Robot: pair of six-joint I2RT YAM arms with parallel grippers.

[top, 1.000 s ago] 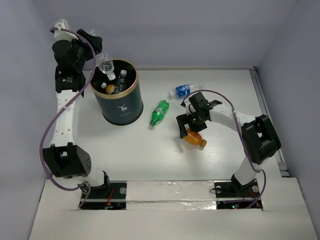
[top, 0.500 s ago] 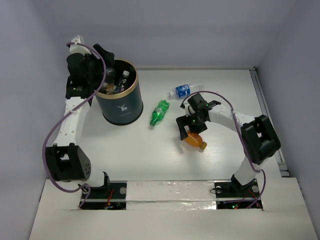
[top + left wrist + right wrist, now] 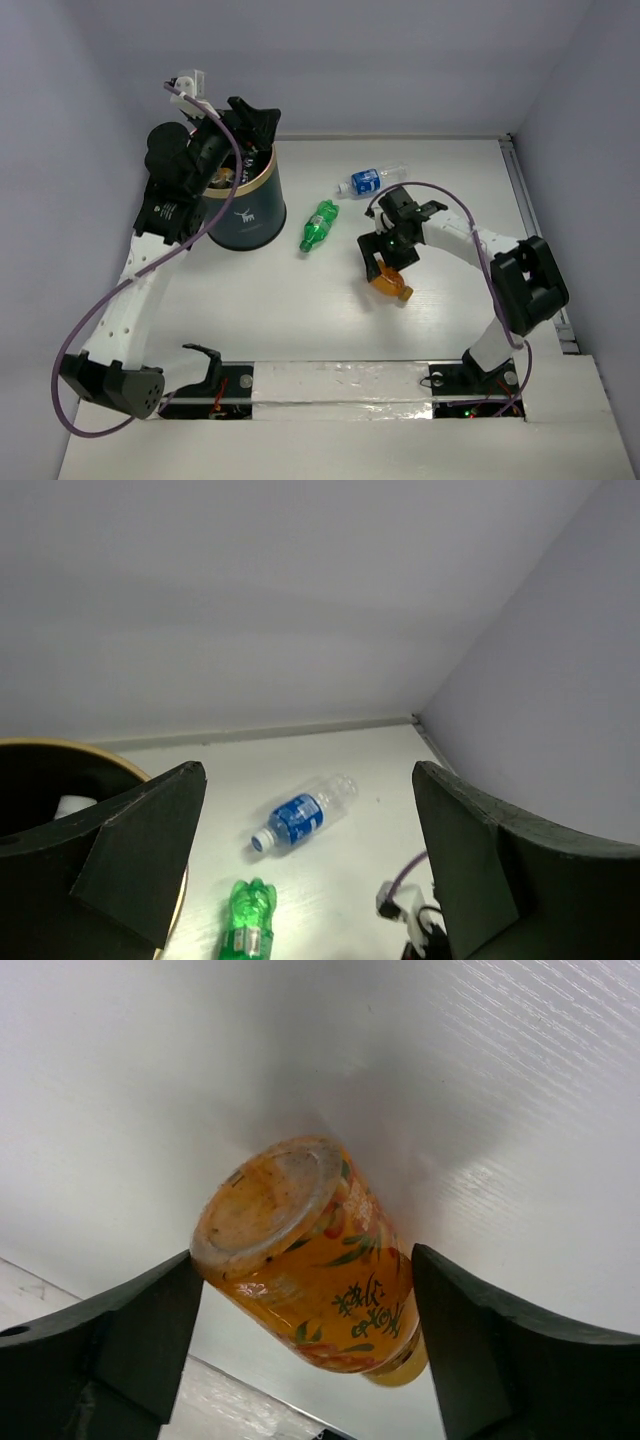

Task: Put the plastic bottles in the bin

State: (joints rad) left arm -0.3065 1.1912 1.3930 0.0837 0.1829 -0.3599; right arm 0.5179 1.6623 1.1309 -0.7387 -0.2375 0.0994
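White tabletop [image 3: 480, 1080] bears orange bottle [image 3: 300, 1245], flanked by wide-open right pincer [image 3: 307, 1295].

Bright, even light fell from above, leaving the white table [image 3: 300, 310] nearly washed out. Shadows were soft: a grey smudge behind the orange bottle [image 3: 320, 1260] and a faint one beside the bin [image 3: 245, 215], whose inside stayed black. The glossy strip [image 3: 340, 385] at the near edge glinted.
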